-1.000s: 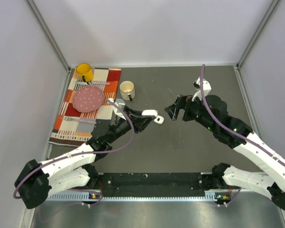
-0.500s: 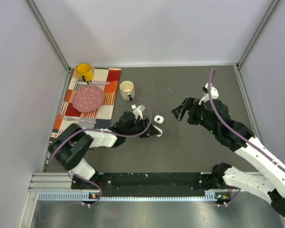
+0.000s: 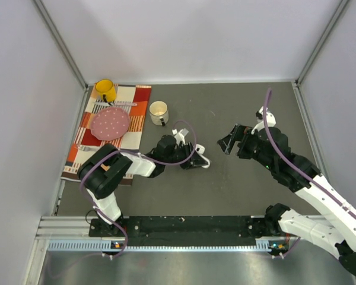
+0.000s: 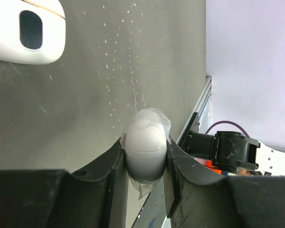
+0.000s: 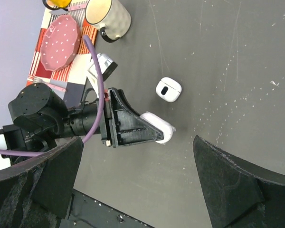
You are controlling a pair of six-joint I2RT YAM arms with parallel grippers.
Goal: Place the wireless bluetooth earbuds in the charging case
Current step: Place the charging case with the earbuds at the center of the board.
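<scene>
My left gripper [image 4: 145,159] is shut on a white pebble-like charging case [image 4: 143,137] that is closed, with a seam round it and a bit of clear film under it. It holds the case low over the dark table [image 3: 243,107]. The top view shows the left gripper [image 3: 200,162] mid-table. A second white case [image 3: 199,148] with a dark oval hole lies just beyond it, also in the left wrist view [image 4: 28,31] and the right wrist view [image 5: 168,89]. My right gripper [image 3: 228,142] is open and empty, to the right of both cases. No tiny earbuds show.
A cream mug [image 3: 159,111] stands behind the left gripper. A checked placemat [image 3: 89,148] at the left carries a pink plate [image 3: 110,123], a yellow mug [image 3: 105,90] and cutlery. Grey walls close in both sides and the back.
My left arm has folded in, its elbow drawn toward the middle, and its gripper has shifted a little nearer with the held case. My right gripper has drifted slightly right.
</scene>
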